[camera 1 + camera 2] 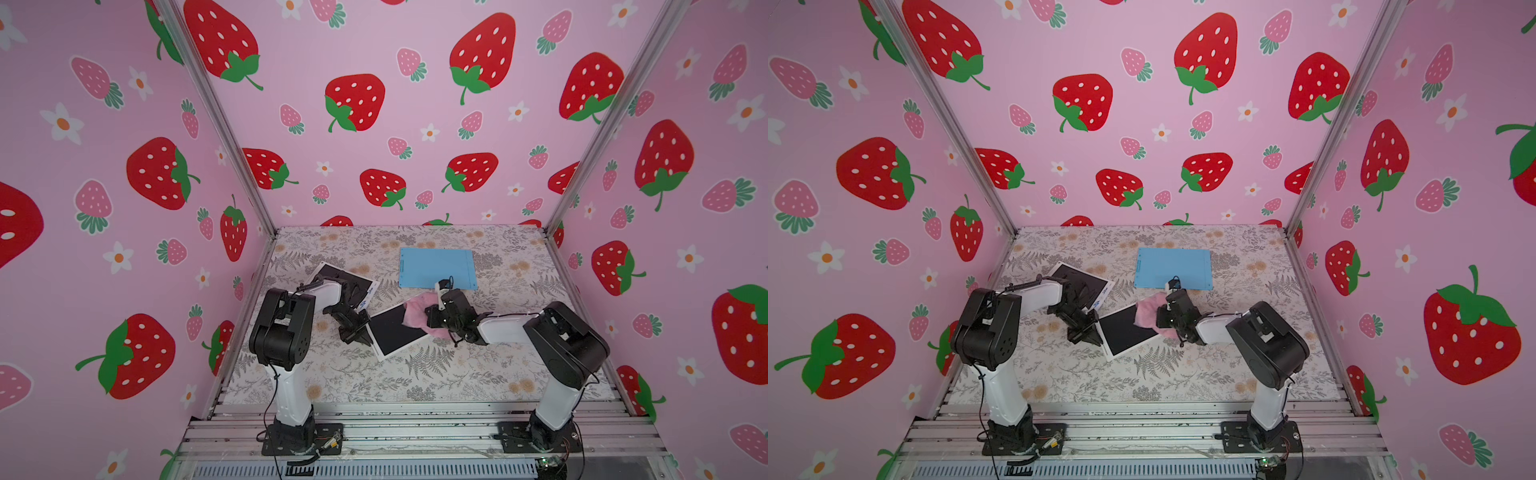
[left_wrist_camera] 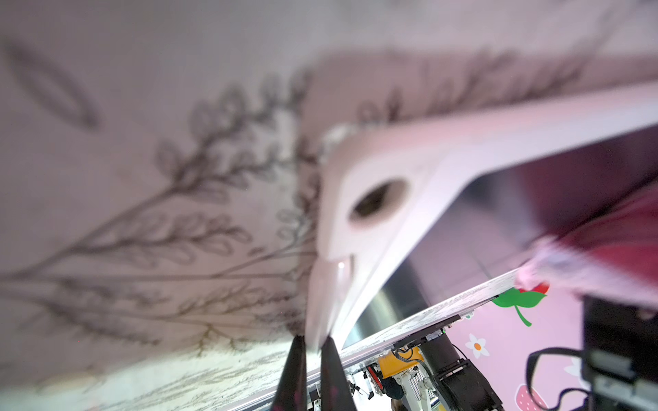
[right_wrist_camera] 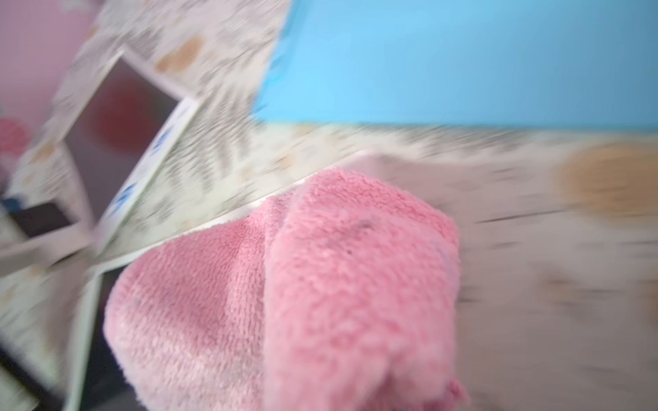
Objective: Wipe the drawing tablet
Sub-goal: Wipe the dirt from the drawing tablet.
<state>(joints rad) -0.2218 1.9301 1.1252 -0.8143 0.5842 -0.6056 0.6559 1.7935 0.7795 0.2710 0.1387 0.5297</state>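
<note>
Left gripper (image 1: 360,336) pinched the corner of the white-framed drawing tablet (image 1: 395,328) at mid-table; right gripper (image 1: 432,316), bent low, clamped the pink cloth (image 1: 417,312) on it. Blue board (image 1: 436,268) lay beyond.

We count three tablets on the table (image 1: 415,374): one white tablet (image 1: 392,330) with a dark screen in the middle, a second white tablet (image 1: 353,282) with a dark screen partly under the left arm, and one blue tablet (image 1: 436,266) lying farther back. In both top views we see the same three. We count one pink cloth (image 1: 415,311), bunched on the middle tablet. We count two arms, each with one gripper: the left gripper (image 1: 363,336) and the right gripper (image 1: 430,318). We count two black base plates at the front rail, one under each arm.
</note>
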